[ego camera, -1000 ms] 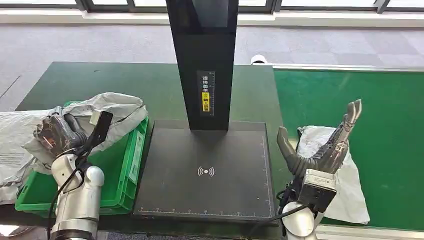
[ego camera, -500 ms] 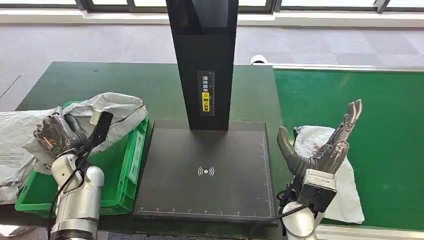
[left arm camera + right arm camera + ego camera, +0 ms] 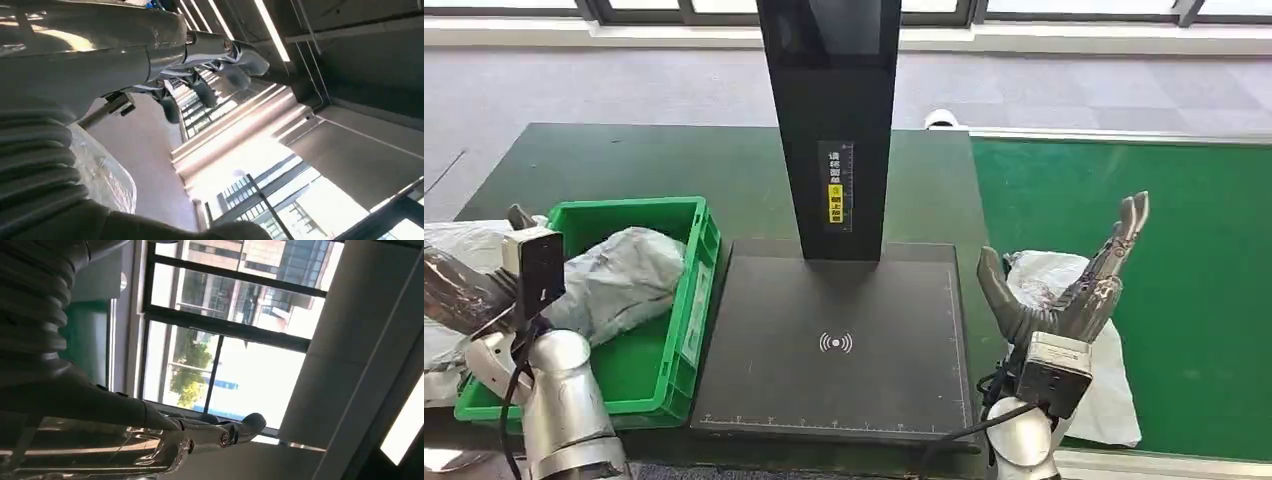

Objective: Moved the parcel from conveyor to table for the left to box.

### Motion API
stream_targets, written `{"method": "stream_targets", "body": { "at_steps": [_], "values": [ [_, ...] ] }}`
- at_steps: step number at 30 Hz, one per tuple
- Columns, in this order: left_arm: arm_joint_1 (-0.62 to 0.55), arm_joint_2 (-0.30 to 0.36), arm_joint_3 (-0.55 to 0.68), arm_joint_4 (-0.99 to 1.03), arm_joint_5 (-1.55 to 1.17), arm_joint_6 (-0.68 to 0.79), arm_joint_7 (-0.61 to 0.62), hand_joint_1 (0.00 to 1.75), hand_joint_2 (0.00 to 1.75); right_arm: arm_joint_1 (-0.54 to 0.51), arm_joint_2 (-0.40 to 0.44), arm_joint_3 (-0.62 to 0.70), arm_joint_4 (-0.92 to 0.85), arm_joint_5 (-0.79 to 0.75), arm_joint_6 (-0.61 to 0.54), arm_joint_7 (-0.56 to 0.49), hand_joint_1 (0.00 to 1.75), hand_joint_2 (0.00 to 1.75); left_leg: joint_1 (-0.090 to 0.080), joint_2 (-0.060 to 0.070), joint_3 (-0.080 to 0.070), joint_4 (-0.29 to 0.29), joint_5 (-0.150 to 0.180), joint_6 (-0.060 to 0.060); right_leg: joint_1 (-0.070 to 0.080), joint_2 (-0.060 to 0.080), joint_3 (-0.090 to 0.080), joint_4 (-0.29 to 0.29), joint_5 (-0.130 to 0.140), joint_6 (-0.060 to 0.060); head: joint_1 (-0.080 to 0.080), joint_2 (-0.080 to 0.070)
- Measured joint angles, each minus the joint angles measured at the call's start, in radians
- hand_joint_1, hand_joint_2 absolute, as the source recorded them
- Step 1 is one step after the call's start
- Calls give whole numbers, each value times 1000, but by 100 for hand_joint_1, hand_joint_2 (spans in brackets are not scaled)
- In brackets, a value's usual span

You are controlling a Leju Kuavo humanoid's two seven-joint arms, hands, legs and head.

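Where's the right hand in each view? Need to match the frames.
Head view: right hand low right, raised with fingers spread, over the white parcel on the green conveyor.
Right wrist view: right hand along the picture's left and lower side, fingers toward the windows.
Left wrist view: not in it.
Shared landmark: the window frames.

Yellow warning label with small unreadable characters on black post (image 3: 828,120), wireless-signal icon on scanner pad (image 3: 835,343)

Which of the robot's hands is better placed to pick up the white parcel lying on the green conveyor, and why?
Right. The right hand hovers open directly over the white parcel on the conveyor; the left hand is across the scanner base, by the green bin.
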Motion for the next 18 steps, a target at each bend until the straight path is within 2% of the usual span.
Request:
{"method": "stream_targets", "body": {
  "at_steps": [18],
  "values": [
    [5, -28, 28, -77, 83, 0, -31, 0, 0, 0, 15, 0, 1, 5, 0, 0, 0, 175, 0, 0, 0, 0, 1, -1, 1, 0, 0, 0, 0, 0, 0, 0]
  ]
}}
